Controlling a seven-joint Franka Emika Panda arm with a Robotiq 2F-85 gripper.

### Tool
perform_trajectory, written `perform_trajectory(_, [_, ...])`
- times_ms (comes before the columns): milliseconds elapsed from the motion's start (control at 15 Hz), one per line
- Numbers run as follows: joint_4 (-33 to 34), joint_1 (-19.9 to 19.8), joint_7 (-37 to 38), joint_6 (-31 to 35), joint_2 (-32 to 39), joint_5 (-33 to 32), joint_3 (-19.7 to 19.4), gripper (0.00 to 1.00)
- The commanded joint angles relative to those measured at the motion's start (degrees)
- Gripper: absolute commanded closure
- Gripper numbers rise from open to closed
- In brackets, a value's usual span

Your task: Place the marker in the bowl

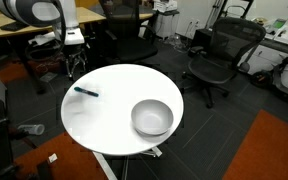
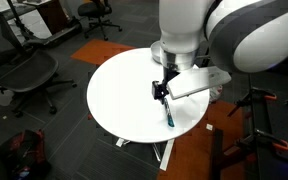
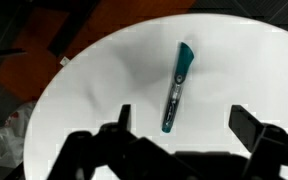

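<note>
The marker (image 3: 177, 88) is a thin stick with a dark barrel and a teal end. That teal end points away from the gripper (image 3: 182, 114). There's a pale strip along the barrel, prob. a label, but it's too blurred to read, and I can't see any brand or other writing.

The gripper's fingers (image 3: 124, 118) are wide apart w/ nothing held. In the wrist view the marker lies flat on the white table (image 3: 94, 90), about centred in the gap. Its near end is level with the fingertips, and the rest runs straight out ahead, tilted slightly. The fingers don't touch the table.

The bowl (image 1: 152, 118) is round, shiny grey-silver and upright. In an exterior view it sits on the same table well apart from the marker (image 1: 86, 91), near the opposite edge. It's out of the wrist view.
</note>
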Motion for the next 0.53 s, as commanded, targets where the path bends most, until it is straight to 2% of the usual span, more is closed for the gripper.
perform_trajectory(0, [1.2, 2.1, 1.9, 2.4, 2.8, -0.5, -1.5, 0.00])
perform_trajectory(200, [1.6, 2.4, 0.7, 3.2, 5.1, 0.9, -1.7, 0.00])
perform_trajectory(267, [0.5, 2.3, -0.5, 2.2, 3.3, 0.8, -1.7, 0.00])
perform_trajectory(467, [0.6, 2.5, -0.6, 2.2, 4.0, 0.9, -1.9, 0.00])
